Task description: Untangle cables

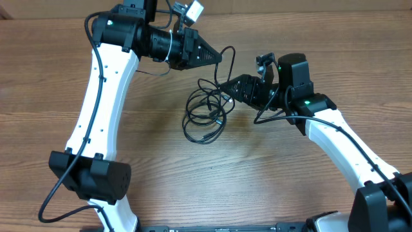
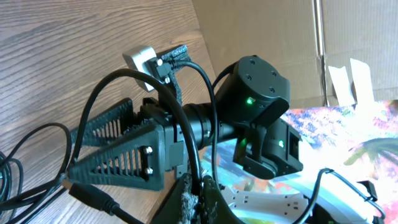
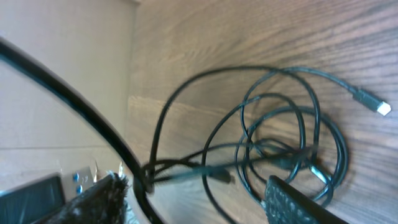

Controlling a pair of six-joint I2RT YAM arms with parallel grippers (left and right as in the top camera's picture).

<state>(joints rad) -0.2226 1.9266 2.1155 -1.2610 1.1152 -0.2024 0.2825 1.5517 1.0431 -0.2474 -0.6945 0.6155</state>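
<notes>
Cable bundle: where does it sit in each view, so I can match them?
Overhead: cable bundle at picture centre, loose loops.
Left wrist: lower-left corner, only a few strands showing.
Right wrist: fills centre and right.
Shared landmark: the wood-grain table under it.

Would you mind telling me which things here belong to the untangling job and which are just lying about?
Belong to the job: cables; left gripper, shut on a strand; right gripper, open at the pile.
Just lying about: cardboard; colourful sheet in the background; table, merely carrying the cables.
</notes>
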